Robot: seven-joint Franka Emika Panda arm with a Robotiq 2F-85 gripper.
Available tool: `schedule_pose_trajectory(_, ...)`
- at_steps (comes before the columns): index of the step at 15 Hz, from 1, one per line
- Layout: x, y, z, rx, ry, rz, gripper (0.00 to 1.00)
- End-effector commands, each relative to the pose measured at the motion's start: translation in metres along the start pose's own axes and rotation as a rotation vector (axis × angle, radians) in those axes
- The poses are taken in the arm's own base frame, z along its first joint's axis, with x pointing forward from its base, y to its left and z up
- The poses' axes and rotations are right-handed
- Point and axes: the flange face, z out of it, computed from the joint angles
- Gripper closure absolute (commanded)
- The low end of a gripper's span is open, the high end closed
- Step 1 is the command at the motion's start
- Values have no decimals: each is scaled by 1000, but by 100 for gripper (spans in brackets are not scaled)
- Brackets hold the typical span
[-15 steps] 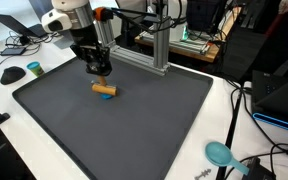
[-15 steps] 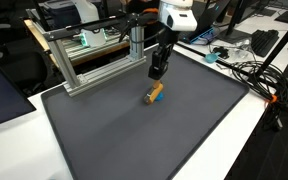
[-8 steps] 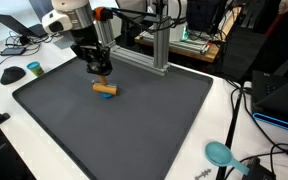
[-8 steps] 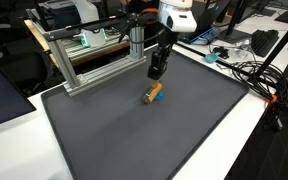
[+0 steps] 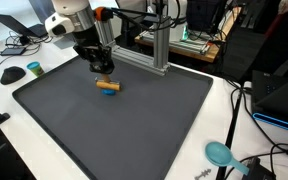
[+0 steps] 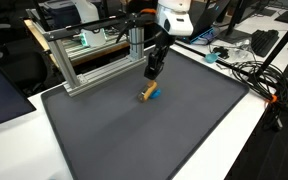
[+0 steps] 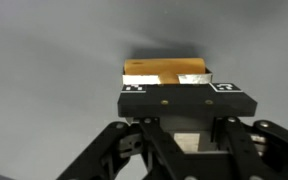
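My gripper [image 5: 103, 72] [image 6: 151, 76] hangs over the far part of a dark grey mat [image 5: 134, 125] [image 6: 154, 140]. Right under its fingers is a short orange-tan cylinder [image 5: 107, 86] [image 6: 148, 93] with a blue bit at its lower side. The fingers appear closed on it, well above the mat. In the wrist view the cylinder [image 7: 164, 72] lies crosswise just beyond a black block with markers [image 7: 180, 100]. That block hides my fingertips.
An aluminium frame [image 5: 156, 45] [image 6: 84, 60] stands at the mat's far edge, close to the arm. A teal round object [image 5: 220, 153] lies off the mat near the front. Cables [image 6: 259, 75] and a black mouse-like object [image 5: 12, 74] lie on the white table.
The cylinder has shifted a little together with the gripper, away from where it lay, and looks turned. Between the two earlier moments nothing moved.
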Motion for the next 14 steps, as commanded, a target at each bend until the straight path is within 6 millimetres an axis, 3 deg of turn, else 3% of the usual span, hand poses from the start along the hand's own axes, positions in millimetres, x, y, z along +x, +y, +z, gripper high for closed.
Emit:
schedule_pose_trajectory(1, -3, -1, 62, 40, -110, -26, 78)
schedule_pose_trajectory(5, -6, 3, 42, 35, -114, -23, 78)
schedule_pose_trajectory(14, -14, 0, -60, 21, 69, 81, 78)
